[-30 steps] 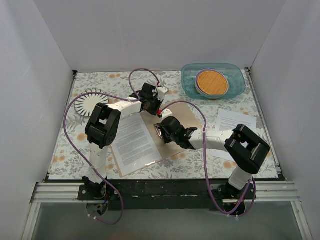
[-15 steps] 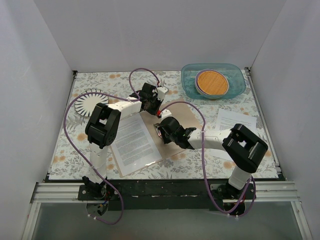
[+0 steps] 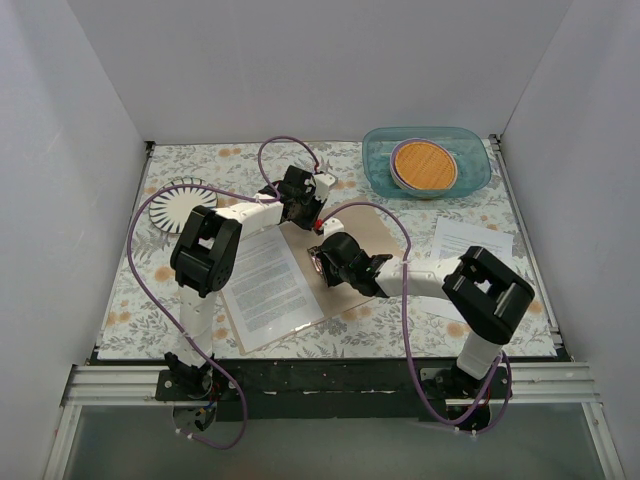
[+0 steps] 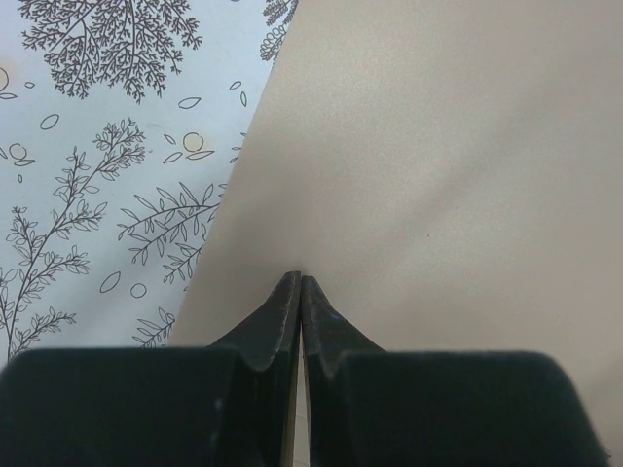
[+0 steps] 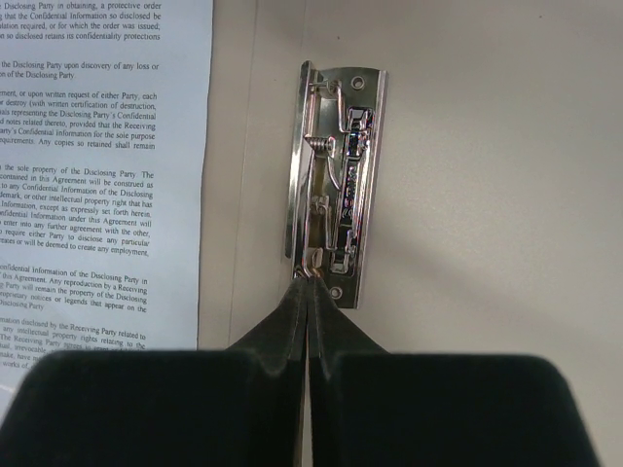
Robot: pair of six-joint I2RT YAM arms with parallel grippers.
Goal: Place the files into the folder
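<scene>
The tan folder lies open on the flowered tablecloth. One printed file lies on its left half, and it also shows in the right wrist view. A second file lies on the cloth to the right, outside the folder. My left gripper is shut, its tips pressed on the bare folder cover near its edge. My right gripper is shut, its tips touching the lever end of the metal clip on the folder's inside.
A blue plastic tub holding an orange-topped round thing stands at the back right. A black-and-white striped plate lies at the back left. White walls enclose three sides. Purple cables loop over both arms.
The right arm's elbow has shifted slightly left; its gripper stays at the clip. The left arm and the papers have not moved.
</scene>
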